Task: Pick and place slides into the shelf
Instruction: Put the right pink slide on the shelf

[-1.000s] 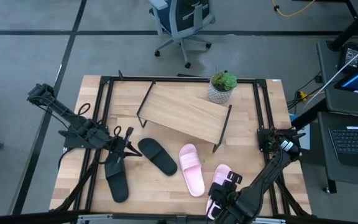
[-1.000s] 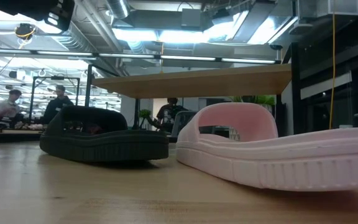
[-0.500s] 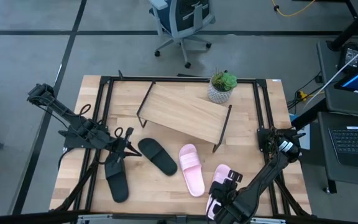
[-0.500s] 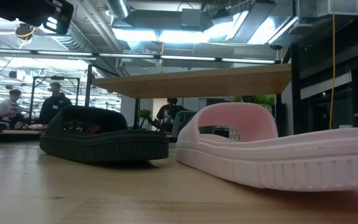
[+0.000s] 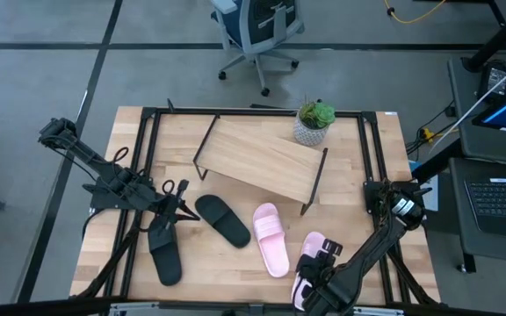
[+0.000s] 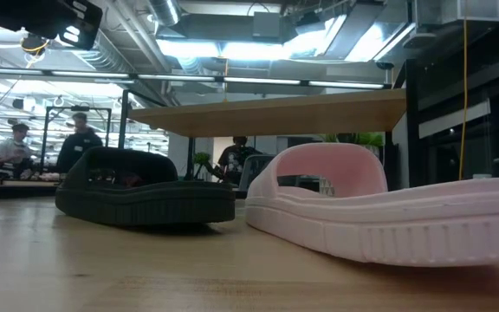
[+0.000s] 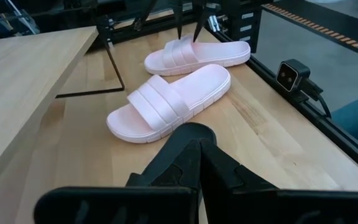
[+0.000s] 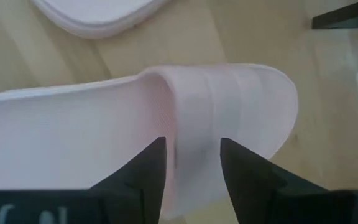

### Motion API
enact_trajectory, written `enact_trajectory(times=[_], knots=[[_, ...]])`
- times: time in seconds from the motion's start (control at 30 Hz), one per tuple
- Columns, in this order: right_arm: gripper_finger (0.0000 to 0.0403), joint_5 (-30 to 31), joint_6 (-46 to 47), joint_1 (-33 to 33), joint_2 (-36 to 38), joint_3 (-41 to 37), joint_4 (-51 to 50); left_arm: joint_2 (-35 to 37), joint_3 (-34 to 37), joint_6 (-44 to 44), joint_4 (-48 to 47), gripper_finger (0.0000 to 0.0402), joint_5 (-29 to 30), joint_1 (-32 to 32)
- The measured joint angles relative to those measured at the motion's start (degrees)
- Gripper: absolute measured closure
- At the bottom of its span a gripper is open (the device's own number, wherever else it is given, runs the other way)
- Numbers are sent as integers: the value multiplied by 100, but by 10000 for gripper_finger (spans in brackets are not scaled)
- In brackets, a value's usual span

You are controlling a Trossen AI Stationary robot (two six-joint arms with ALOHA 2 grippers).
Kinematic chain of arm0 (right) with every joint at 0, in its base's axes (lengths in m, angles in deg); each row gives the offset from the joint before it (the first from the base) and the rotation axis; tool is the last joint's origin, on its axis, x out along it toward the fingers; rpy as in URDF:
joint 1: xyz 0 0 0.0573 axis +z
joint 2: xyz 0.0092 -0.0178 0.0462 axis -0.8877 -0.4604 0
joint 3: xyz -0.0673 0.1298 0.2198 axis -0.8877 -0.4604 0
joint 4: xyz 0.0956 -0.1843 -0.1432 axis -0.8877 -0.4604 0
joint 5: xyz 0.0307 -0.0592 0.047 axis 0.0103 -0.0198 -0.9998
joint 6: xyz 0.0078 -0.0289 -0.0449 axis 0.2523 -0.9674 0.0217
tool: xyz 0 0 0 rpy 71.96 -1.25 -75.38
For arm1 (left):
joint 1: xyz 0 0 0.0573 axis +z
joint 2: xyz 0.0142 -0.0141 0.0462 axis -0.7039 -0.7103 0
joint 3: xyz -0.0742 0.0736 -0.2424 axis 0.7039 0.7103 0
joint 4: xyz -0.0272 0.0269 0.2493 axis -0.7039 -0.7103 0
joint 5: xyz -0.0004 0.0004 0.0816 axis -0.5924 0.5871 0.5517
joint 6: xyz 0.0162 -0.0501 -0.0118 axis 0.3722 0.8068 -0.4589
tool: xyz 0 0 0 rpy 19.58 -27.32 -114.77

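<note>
While almost nothing is shifting on the tabletop (image 5: 367, 184) between half a second ago and now, we are seeing the right tool (image 8: 191, 163) sitting low over the near pink slide (image 5: 310, 263) at the front right edge, as it was before. In the right wrist view its two dark fingers (image 8: 143, 171) are standing apart, one on each side of the slide's wide strap (image 8: 194, 109), not yet pressing on it. We are judging that the grasp is lined up and the closing is the step in hand.

The left tool (image 5: 172, 209) is hovering at the left side, just beside the two black slides; the left wrist view shows its fingers together, holding nothing. One black slide (image 5: 222, 219) is lying near the middle, and the other black slide (image 5: 165, 250) is lying toward the front left. The second pink slide (image 5: 271, 239) is lying between the black one and the right arm's slide, near the shelf's front leg.

The shelf (image 5: 262, 160) is standing at the back of the tabletop with a potted plant (image 5: 313, 123) touching its far corner. No slide is lying on it or under it, so we are judging the task as barely begun: all four slides are still waiting to be placed. In the low view two people in the room behind have moved, and the left tool has shifted slightly down.
</note>
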Motion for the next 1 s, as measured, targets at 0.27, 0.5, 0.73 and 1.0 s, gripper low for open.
enact_trajectory(times=[0.27, 0.5, 0.73, 1.0], knots=[[250, -129, -2, -2, 2, -10, -81, 2, 0, -33, 0, 401, 0, 0], [264, -143, 11, 0, 1, -10, -224, 2, 0, -35, -20, 401, 0, 0], [286, -149, 11, -4, 1, -10, -215, 0, 0, -33, -37, 401, 1, 0], [289, -134, 11, -9, 2, -10, -165, 2, 0, -33, -37, 401, 0, 0]])
